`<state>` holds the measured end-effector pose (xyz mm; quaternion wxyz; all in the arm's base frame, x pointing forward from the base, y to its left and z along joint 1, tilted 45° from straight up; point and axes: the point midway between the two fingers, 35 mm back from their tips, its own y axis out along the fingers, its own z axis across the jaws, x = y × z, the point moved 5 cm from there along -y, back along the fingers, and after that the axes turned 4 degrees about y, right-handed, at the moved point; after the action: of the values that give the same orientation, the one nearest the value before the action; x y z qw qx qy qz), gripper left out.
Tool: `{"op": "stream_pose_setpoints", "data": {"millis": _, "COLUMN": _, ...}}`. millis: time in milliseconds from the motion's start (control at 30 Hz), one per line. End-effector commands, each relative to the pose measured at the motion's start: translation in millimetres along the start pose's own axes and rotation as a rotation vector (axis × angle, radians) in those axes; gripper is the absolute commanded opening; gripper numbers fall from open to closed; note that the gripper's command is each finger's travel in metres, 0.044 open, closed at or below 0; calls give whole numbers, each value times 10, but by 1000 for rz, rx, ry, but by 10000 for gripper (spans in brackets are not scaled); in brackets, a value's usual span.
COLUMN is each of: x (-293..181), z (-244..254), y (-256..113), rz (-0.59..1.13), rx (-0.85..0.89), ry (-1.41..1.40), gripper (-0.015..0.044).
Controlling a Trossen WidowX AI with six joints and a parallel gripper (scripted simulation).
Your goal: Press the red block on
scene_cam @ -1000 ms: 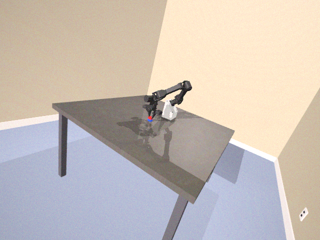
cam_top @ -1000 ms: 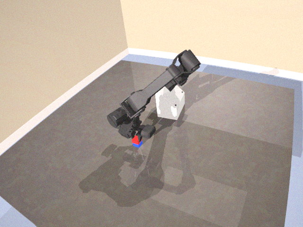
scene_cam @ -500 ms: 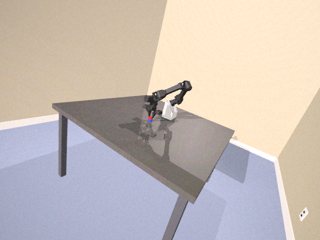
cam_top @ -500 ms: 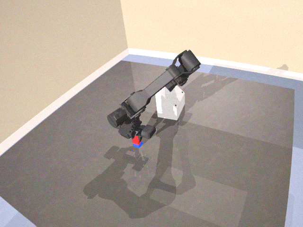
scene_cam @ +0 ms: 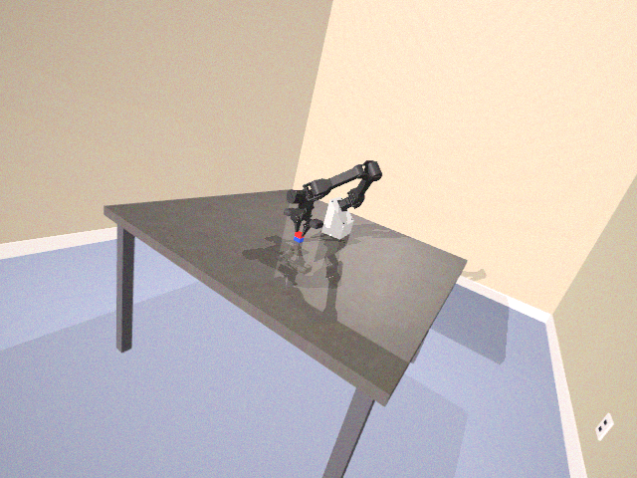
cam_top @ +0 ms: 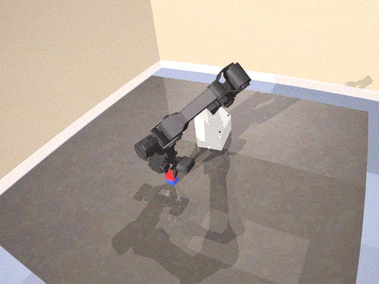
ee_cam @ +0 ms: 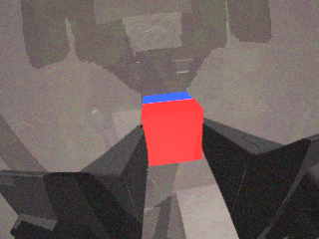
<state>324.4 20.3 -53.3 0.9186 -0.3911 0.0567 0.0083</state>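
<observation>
The red block (cam_top: pixel 170 175) (scene_cam: pixel 298 235) (ee_cam: pixel 174 134) sits directly on top of the blue block (cam_top: pixel 172 181) (scene_cam: pixel 298 240) (ee_cam: pixel 165 98), roughly lined up with it. No gap shows between them; whether they are clicked together cannot be told. My gripper (ee_cam: pixel 172 130) points down and is shut on the red block, with one finger at each side of it in the wrist view. Most of the blue block is hidden under the red one in the wrist view, where only a thin strip of it shows beyond the red block's far edge.
The arm's white base block (cam_top: pixel 211 134) (scene_cam: pixel 336 221) stands on the dark table (cam_top: pixel 92 152) (scene_cam: pixel 195 231), behind and to the right of the blocks in the top and exterior views. Shadows and reflections of the arm lie across the table top.
</observation>
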Motion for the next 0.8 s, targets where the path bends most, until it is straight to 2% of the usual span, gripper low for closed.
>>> {"op": "stream_pose_setpoints", "data": {"millis": 0, "x": -10, "z": 0, "y": 12, "rz": 3, "rx": 3, "ry": 5, "gripper": 0}}
{"op": "stream_pose_setpoints", "data": {"millis": 167, "x": 1, "z": -1, "y": -32, "rz": 0, "rx": 0, "ry": 0, "gripper": 0}}
{"op": "stream_pose_setpoints", "data": {"millis": 433, "x": -5, "z": -4, "y": -383, "rz": 2, "rx": 0, "ry": 4, "gripper": 0}}
{"op": "stream_pose_setpoints", "data": {"millis": 567, "x": 1, "z": -2, "y": -384, "rz": 2, "rx": 0, "ry": 5, "gripper": 0}}
{"op": "stream_pose_setpoints", "data": {"millis": 767, "x": -10, "z": -4, "y": -164, "rz": 3, "rx": 2, "ry": 5, "gripper": 0}}
